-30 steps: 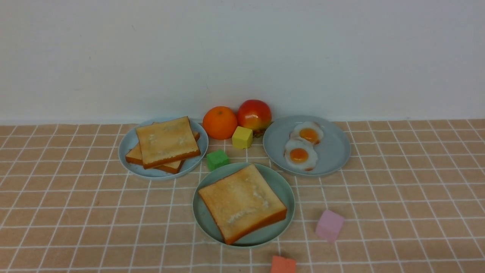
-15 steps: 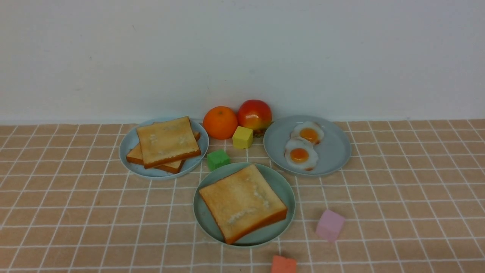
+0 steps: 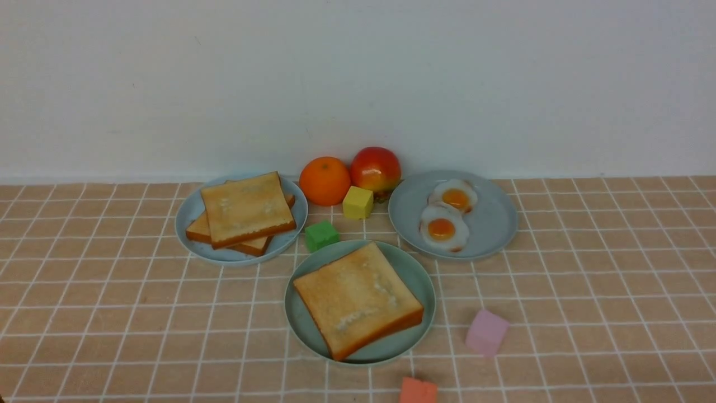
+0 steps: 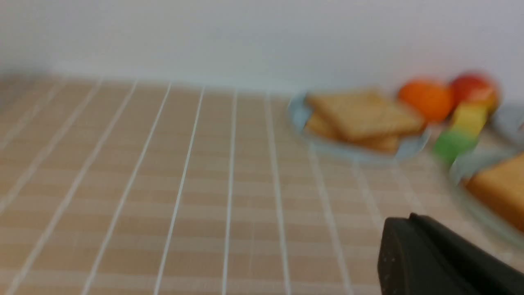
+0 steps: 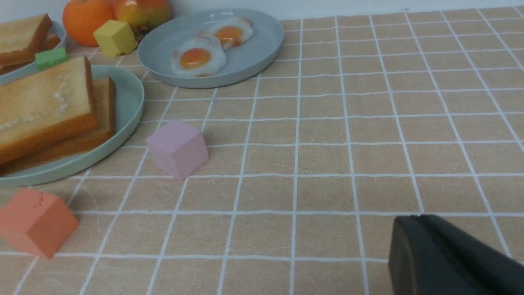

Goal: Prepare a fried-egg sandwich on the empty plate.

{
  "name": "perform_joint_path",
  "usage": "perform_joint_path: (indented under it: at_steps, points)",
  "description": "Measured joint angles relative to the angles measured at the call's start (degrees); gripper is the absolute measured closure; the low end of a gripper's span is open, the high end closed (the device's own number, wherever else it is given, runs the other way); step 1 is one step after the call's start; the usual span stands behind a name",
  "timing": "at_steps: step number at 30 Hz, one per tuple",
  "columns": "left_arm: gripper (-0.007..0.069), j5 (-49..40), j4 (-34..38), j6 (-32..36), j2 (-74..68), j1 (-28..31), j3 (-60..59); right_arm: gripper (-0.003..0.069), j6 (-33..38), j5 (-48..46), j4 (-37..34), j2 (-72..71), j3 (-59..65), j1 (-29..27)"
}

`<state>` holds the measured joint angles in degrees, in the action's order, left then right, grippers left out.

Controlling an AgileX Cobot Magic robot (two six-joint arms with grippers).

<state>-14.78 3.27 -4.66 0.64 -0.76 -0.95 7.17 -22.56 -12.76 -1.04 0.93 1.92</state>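
Observation:
The mint-green plate (image 3: 415, 272) sits in the middle of the cloth with a golden toast slice (image 3: 358, 296) on top. The right wrist view shows a second slice (image 5: 105, 107) under that top slice (image 5: 41, 102) on the plate (image 5: 127, 107); no egg shows between them. Two fried eggs (image 3: 443, 228) lie on the right grey-blue plate (image 3: 493, 225). Two more toast slices (image 3: 246, 208) lie on the left grey-blue plate (image 3: 187, 221). Neither gripper shows in the front view. My left gripper (image 4: 403, 223) and right gripper (image 5: 413, 219) hang low over bare cloth, jaws together, empty.
An orange (image 3: 324, 180) and an apple (image 3: 376, 169) stand at the back by the wall. A yellow cube (image 3: 358, 202) and a green cube (image 3: 321, 235) lie between the plates. A pink cube (image 3: 486, 332) and an orange-red cube (image 3: 418, 390) lie near the front.

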Motion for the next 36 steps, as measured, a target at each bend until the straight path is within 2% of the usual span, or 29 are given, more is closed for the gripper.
perform_joint_path:
  at_steps: [3, 5, 36]
  points:
    - [0.0638, -6.38, 0.54, -0.02, 0.00, 0.51, -0.74, 0.0654, 0.00, -0.01, 0.00, 0.00, 0.00, -0.07]
    - [0.0638, -7.27, 1.01, -0.06, 0.00, 0.59, -0.82, 0.0652, 0.00, -0.06, 0.00, 0.00, -0.02, -0.07]
    - [0.0633, -6.79, 1.87, -0.18, 0.00, 0.59, -0.82, 0.0621, 0.06, -0.18, 0.00, 0.00, -0.06, -0.07]
